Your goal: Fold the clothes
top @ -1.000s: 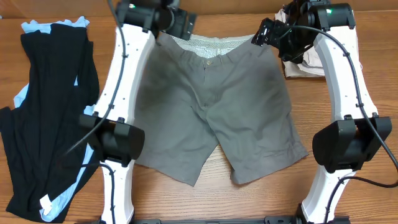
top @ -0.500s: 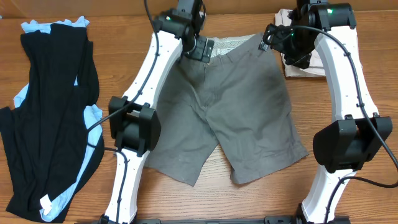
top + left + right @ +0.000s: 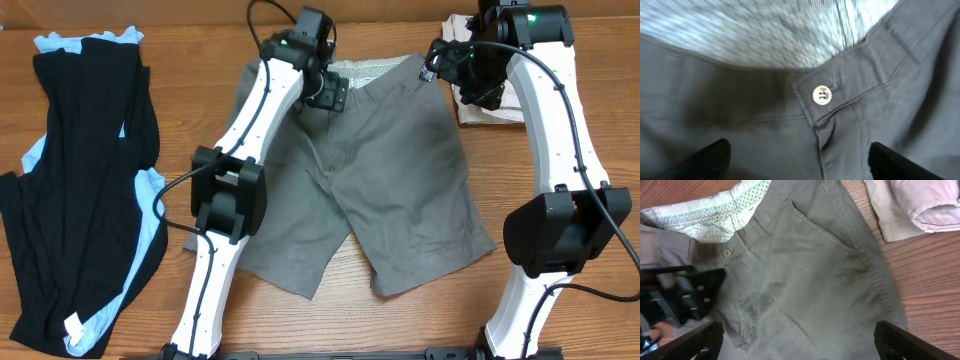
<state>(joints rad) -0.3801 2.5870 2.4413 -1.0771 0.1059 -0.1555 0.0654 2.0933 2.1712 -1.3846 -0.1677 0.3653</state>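
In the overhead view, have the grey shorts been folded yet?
No, the grey shorts lie spread flat on the table, with both legs apart and no part doubled over.

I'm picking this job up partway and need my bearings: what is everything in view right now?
Grey shorts: one, medium grey, spread flat mid-table, waistband at the far edge.
Button: one, pale, on the grey shorts' waistband.
Beige shorts: one, pale beige, folded at the far right, beside the grey shorts.
Long garments: number unclear, black and light blue, along the table's left side.
Table: one, brown wood, under everything.
Left gripper: one, black, open, above the waistband by the button.
Right gripper: one, black, open, above the waistband's right end.
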